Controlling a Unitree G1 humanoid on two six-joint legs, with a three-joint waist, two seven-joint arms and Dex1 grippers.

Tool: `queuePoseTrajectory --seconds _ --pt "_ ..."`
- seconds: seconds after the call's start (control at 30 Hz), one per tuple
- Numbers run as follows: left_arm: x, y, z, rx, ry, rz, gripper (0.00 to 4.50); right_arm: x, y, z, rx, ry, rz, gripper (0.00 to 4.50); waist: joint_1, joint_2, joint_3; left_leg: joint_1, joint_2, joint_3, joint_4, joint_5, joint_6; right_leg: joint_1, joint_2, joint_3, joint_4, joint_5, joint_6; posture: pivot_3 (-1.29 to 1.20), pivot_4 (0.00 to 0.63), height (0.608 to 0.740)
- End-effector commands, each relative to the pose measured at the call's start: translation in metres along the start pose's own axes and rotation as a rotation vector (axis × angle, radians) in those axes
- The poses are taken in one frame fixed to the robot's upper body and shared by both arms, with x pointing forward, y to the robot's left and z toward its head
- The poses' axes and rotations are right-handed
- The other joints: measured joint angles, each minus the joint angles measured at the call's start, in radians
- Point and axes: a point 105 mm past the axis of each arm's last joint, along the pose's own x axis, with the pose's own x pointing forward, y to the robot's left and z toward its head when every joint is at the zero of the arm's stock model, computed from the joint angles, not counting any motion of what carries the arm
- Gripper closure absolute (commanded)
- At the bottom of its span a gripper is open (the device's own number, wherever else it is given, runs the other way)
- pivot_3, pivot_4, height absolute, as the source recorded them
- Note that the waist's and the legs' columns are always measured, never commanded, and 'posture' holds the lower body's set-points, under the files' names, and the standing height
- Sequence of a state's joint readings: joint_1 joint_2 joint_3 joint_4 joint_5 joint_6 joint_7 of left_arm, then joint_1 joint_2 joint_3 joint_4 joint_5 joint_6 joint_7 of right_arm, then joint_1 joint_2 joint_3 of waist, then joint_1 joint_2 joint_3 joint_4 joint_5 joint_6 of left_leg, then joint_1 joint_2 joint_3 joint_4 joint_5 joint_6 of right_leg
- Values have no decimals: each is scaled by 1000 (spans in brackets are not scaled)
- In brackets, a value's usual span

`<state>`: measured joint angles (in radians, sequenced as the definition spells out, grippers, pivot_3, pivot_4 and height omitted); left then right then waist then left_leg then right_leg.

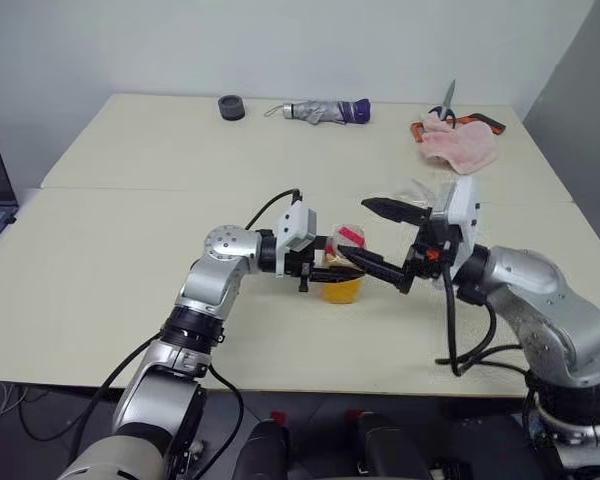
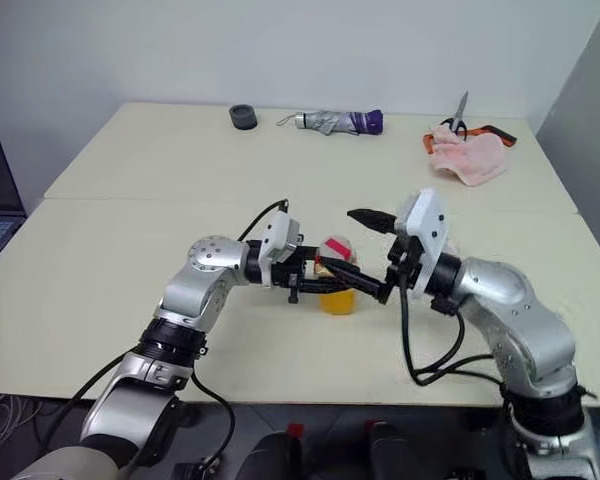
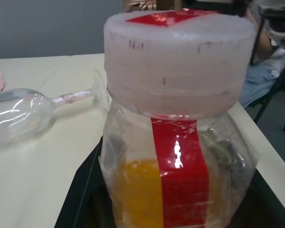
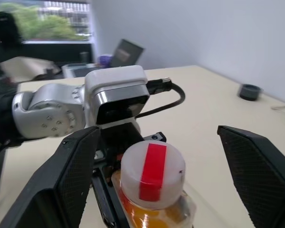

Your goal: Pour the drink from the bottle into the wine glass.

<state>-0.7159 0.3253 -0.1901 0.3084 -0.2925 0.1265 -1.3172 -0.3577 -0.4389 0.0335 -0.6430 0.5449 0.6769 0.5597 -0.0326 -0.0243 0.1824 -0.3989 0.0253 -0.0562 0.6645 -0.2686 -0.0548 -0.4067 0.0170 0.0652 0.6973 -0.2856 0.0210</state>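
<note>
Around bottle [image 1: 341,272], right hand [image 1: 377,240] spread.

Clear bottle [image 3: 175,142] with red label strip, white cap [image 4: 152,173] (red-striped), orange-yellow drink [image 1: 341,290], colourless wine glass [image 3: 23,114]

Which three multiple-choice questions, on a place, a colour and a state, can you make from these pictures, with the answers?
1. Where does the wine glass lie?
A. on its side on the table
B. upright beside the umbrella
C. in the right gripper

2. What colour is the drink in the bottle?
A. green
B. orange-yellow
C. clear

3. How is the bottle's cap?
A. off
B. on
C. on the table

Answers:
1 A: it lies flat in the left wrist view.
2 B: orange-yellow shows through the plastic.
3 B: the cap sits on the bottle between the open right gripper's fingers.
</note>
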Motion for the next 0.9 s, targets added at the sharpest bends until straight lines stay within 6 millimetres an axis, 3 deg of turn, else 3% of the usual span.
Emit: queuePoseTrajectory --seconds 0.03,0.4,0.53,0.67,0.83,0.9 --pt "3 5 17 55 -42 -4 2675 5 2 6 -37 -23 -144 242 -2 0 0 0 0 0 0 0 0 0 0 0 0 0 0 0 150 740" --pt "6 6 16 50 -41 -25 2675 13 3 -2 -14 -49 -282 242 -1 0 0 0 0 1 0 0 0 0 1 0 0 0 0 0 150 740" --pt "5 6 15 51 -37 -25 2675 15 3 -3 -1 -55 -280 1146 -1 0 0 0 0 0 0 0 0 0 1 0 0 0 0 0 150 740" --pt "4 7 16 54 -35 -20 2676 18 8 -6 14 -42 -230 2600 -1 0 0 0 0 0 0 0 0 0 1 0 0 0 0 0 150 740" --pt "3 7 18 59 -39 -15 2676 21 12 -13 33 -10 -116 2633 -1 0 0 0 0 1 0 0 0 0 1 0 0 0 0 0 150 740" --pt "3 7 19 59 -43 -18 2676 21 13 -13 33 -4 8 2633 -1 0 0 0 0 0 0 0 0 0 1 0 0 0 0 0 150 740"
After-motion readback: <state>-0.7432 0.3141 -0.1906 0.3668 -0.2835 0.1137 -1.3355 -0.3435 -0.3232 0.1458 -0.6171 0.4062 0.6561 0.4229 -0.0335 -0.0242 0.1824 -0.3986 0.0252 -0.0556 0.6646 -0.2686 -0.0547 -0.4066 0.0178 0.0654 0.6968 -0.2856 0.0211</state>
